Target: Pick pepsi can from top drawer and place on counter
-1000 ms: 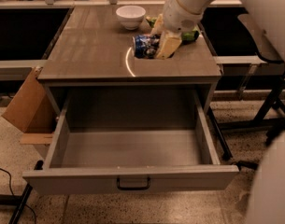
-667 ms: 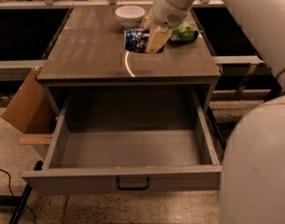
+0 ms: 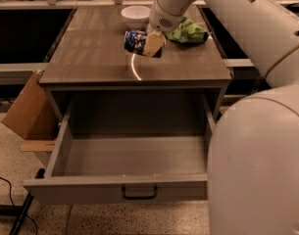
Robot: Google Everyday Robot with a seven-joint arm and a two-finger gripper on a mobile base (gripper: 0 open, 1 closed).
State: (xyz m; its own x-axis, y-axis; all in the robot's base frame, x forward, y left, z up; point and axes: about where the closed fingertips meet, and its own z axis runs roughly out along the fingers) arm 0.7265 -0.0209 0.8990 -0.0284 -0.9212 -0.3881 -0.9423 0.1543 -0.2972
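Observation:
The pepsi can [image 3: 135, 41], dark blue with white markings, is held tilted on its side over the middle of the counter [image 3: 90, 53]. My gripper [image 3: 148, 44] is shut on the can, one tan finger [image 3: 153, 45] across its right side. The can is clear of the counter. The top drawer [image 3: 129, 155] is pulled fully open below the counter and nothing lies in it. Its dark bar handle [image 3: 138, 195] is at the middle of the front panel.
A white bowl [image 3: 136, 15] stands at the back of the counter. A green chip bag [image 3: 187, 32] lies at the back right, just behind my wrist. A cardboard box [image 3: 26, 109] leans at the cabinet's left. My white arm fills the right side.
My gripper has carried the can leftward and slightly back over the counter, away from the chip bag, which now shows in full. The drawer has not moved.

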